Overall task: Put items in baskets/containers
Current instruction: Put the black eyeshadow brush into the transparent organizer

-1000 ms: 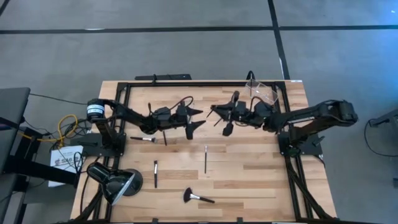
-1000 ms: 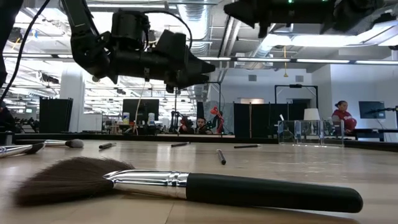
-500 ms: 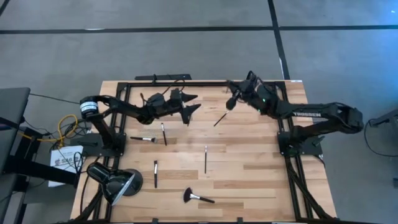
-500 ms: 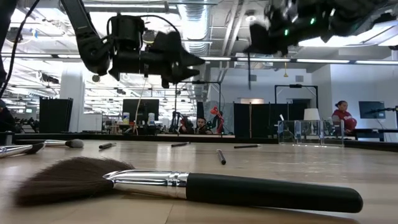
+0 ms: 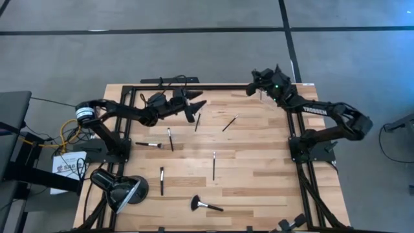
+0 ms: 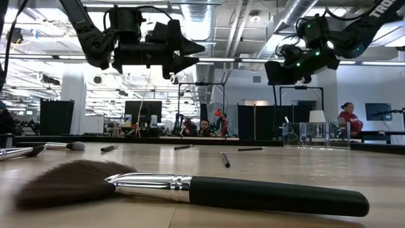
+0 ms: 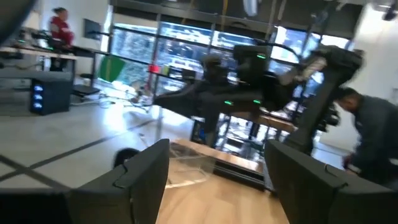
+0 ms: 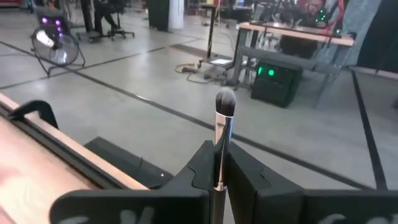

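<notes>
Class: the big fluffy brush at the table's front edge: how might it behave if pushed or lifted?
The big fluffy brush has a round handle, so it may roll. Its bristles look soft and would likely splay. The glossy handle could slip in a gripper.

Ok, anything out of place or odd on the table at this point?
Nothing looks damaged. Several brushes lie scattered at mixed angles on the table, including the fluffy brush near the front edge. The right end effector holds a brush upright; the left end effector hangs open, holding nothing.
</notes>
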`<move>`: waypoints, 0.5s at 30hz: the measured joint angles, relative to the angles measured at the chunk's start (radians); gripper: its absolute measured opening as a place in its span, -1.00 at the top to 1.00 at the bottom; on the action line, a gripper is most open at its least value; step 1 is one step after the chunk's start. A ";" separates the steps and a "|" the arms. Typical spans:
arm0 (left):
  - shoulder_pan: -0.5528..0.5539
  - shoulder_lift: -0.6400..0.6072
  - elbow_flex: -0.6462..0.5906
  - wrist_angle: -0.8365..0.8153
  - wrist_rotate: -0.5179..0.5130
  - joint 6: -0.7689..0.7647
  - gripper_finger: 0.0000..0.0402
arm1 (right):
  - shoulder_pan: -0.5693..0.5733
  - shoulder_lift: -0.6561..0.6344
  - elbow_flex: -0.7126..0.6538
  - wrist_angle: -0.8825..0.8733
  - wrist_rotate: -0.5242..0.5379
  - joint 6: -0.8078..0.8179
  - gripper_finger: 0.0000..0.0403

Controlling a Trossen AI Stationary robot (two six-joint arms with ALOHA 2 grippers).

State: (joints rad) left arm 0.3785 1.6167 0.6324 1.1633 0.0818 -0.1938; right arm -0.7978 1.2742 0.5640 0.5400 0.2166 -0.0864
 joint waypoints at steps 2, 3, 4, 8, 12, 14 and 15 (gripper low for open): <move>0.015 0.009 0.003 0.000 -0.003 -0.024 -0.29 | -0.011 -0.011 -0.010 0.000 0.013 0.000 0.94; 0.019 0.015 0.003 -0.001 -0.002 -0.032 -0.29 | -0.019 -0.013 -0.013 -0.001 0.022 0.001 0.96; 0.019 0.020 0.003 -0.005 -0.002 -0.040 -0.29 | -0.025 -0.015 -0.015 -0.008 0.035 0.003 0.97; 0.008 0.055 0.003 -0.007 0.001 -0.049 -0.29 | -0.036 -0.016 -0.019 -0.064 0.078 0.036 0.95; -0.007 0.079 0.003 -0.024 0.009 -0.052 -0.29 | -0.035 -0.016 -0.021 -0.091 0.096 0.058 0.91; -0.015 0.089 0.003 -0.038 0.024 -0.050 -0.29 | -0.035 -0.016 -0.021 -0.101 0.120 0.044 0.93; -0.021 0.095 0.003 -0.042 0.024 -0.050 -0.29 | -0.035 -0.016 -0.021 -0.105 0.129 0.037 0.94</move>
State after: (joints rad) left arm 0.3570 1.7113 0.6357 1.1216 0.1055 -0.2436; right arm -0.8330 1.2579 0.5434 0.4345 0.3460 -0.0491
